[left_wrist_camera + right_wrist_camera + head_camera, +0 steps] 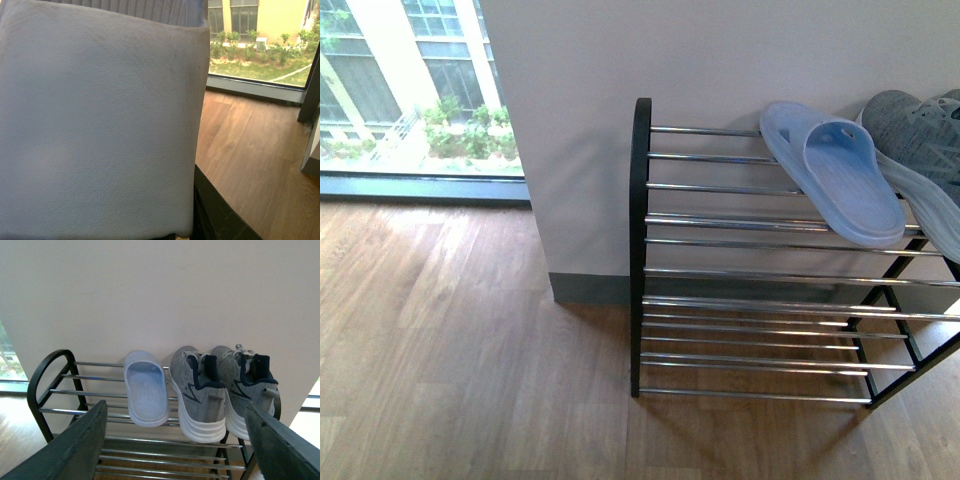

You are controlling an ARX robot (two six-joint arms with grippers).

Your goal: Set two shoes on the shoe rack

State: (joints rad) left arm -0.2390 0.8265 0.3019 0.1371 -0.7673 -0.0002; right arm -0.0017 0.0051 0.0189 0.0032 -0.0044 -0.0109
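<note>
The slide (145, 394) and two sneakers (220, 390) sit side by side on the top tier of the rack (640, 250). The left wrist view is mostly filled by a pale pebbled strap (100, 120), likely the second slide: light, bendy rubber, best pinched at the edge. Whether the left jaws clamp it I cannot tell. The right gripper (175, 445) faces the rack, fingers wide apart and empty.

Soft daylight from window (410, 90); images slightly hazy.

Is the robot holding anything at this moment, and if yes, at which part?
The right gripper is open and empty; its fingers frame the rack. The left wrist view shows mostly a pale blue surface; no hold can be told.
</note>
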